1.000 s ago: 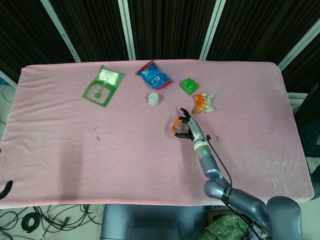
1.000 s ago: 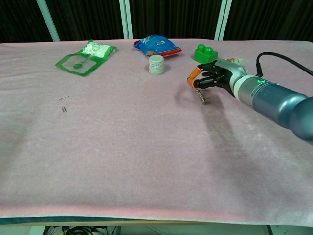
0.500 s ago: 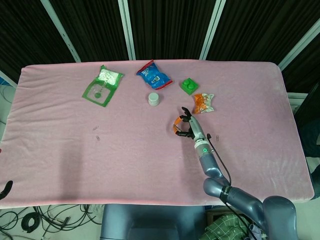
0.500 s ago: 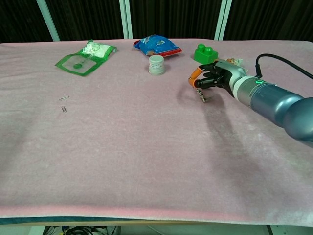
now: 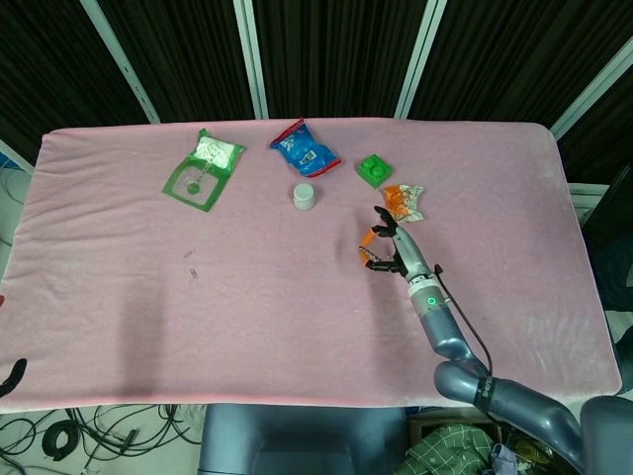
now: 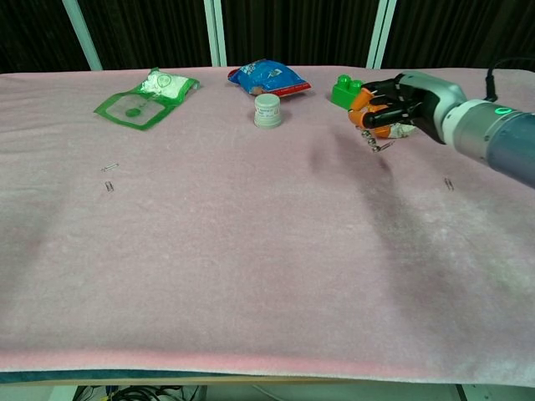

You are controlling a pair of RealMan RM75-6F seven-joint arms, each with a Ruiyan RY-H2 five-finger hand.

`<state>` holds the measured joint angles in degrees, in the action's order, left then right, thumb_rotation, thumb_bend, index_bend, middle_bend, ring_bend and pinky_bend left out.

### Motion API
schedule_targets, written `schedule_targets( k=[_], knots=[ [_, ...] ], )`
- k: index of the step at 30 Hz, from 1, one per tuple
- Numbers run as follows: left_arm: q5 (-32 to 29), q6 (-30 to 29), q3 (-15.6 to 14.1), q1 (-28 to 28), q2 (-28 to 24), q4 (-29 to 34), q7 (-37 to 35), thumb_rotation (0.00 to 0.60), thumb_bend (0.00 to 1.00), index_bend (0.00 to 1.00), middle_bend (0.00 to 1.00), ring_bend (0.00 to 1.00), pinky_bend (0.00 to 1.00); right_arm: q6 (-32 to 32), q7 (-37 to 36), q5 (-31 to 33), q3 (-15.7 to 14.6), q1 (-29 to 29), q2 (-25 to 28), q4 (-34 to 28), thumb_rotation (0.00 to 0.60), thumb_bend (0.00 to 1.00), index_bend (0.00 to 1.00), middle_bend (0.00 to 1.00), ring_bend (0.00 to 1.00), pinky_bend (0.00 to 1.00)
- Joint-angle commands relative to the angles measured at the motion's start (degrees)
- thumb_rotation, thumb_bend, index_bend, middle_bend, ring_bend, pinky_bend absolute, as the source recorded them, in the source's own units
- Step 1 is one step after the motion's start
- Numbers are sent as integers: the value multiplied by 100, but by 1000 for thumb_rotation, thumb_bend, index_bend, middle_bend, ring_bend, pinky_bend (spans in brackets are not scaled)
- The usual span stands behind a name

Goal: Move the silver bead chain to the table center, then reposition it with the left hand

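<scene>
Above the pink worktop [image 5: 148, 287], right of its centre, the right hand [image 6: 393, 106] hangs with its fingers [image 6: 363, 100] curled around the silver bead chain [image 6: 379, 146], which dangles from them near a green block [image 6: 347, 88] and an orange snack packet [image 5: 404, 202].

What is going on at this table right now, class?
The robot's right hand is lifted above the pink table, near the green block, pinching the silver bead chain, which dangles below its fingers. The left hand is barely visible at the lower left edge of the head view and touches nothing. A blue snack bag and a small white jar sit further back.
</scene>
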<state>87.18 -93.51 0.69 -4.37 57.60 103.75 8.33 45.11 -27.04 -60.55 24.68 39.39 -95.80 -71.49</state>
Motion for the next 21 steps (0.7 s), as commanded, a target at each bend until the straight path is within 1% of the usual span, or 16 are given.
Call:
schedule_targets(
  k=[1,3,6,14,21],
  knots=[
    [16,6,-12,0,14,9,39,600,291,108,51,0,0,270,40,-102,-220,-449,498,-517,600,357,643,0,25,178],
    [13,22,-15,6,32,16,80,600,291,108,51,0,0,350,-10,-143,-295,-581,603,-552,600,358,643,0,25,178],
    [13,46,-15,21,53,30,138,600,291,108,51,0,0,419,-34,-141,-361,-655,580,-336,600,357,643,0,25,178],
    [43,21,-17,17,88,35,221,600,291,109,51,0,0,247,-347,-35,-321,-612,364,219,600,357,644,0,25,178],
    [4,41,1,30,104,27,262,600,291,109,51,0,0,65,-722,-88,-294,-506,28,980,600,357,644,0,25,178]
  ],
)
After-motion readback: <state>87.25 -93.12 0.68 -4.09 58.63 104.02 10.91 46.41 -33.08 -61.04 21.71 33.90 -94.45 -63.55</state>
